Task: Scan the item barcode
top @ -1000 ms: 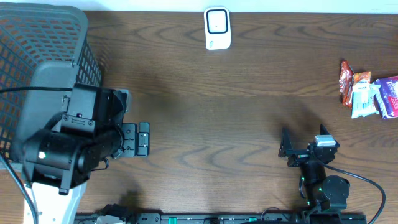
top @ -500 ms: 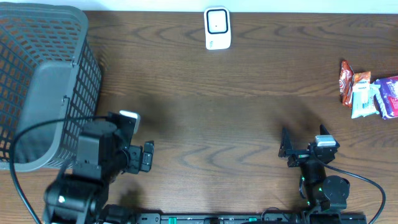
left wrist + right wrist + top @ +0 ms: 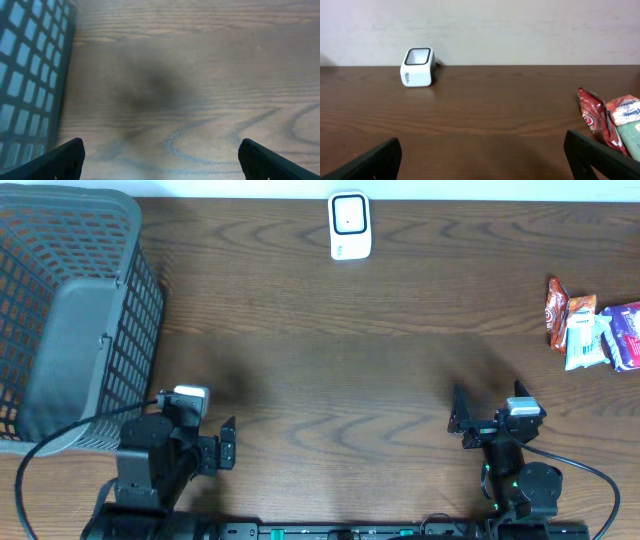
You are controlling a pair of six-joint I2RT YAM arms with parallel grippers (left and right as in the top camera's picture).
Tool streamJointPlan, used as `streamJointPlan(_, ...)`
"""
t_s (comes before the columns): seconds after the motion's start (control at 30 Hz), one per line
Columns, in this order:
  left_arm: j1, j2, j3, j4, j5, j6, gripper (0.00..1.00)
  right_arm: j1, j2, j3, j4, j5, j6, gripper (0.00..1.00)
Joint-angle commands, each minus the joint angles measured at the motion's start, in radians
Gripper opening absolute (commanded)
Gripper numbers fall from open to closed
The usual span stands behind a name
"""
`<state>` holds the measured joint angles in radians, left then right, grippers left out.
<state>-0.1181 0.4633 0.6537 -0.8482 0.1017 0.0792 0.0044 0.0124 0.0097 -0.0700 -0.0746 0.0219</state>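
From above, the left arm has pulled back from over the basket [image 3: 70, 310] to the lower left of the frame. The left gripper [image 3: 225, 450] is spread wide and holds nothing. The right gripper [image 3: 462, 423] has not moved from the lower right. It is wide open and empty too. The snack packs [image 3: 590, 330] lie at the right edge. The scanner [image 3: 349, 225] stands at the top middle, well apart from them.

In the left wrist view there is only bare table [image 3: 200, 75] between the fingertips, with the basket wall on the left.

In the right wrist view the scanner is upper left and the snacks are lower right.

I think one item looks done, and a snack needs picking next.
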Motion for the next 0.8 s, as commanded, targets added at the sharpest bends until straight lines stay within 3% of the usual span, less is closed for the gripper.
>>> streamJointPlan(0.0,0.013,-0.053,-0.015,0.002,0.002,0.006,0.98,0.009,-0.007,-0.004,-0.001,0.005,0.015,0.99)
streamJointPlan(0.33,0.013,-0.222,-0.088,0.079,0.002,0.006,0.98,0.009,-0.006,-0.004,-0.001,0.005,0.015,0.99)
streamJointPlan(0.77,0.076,-0.320,-0.201,0.200,0.002,0.006,0.98,0.009,-0.006,-0.004,-0.001,0.005,0.015,0.99)
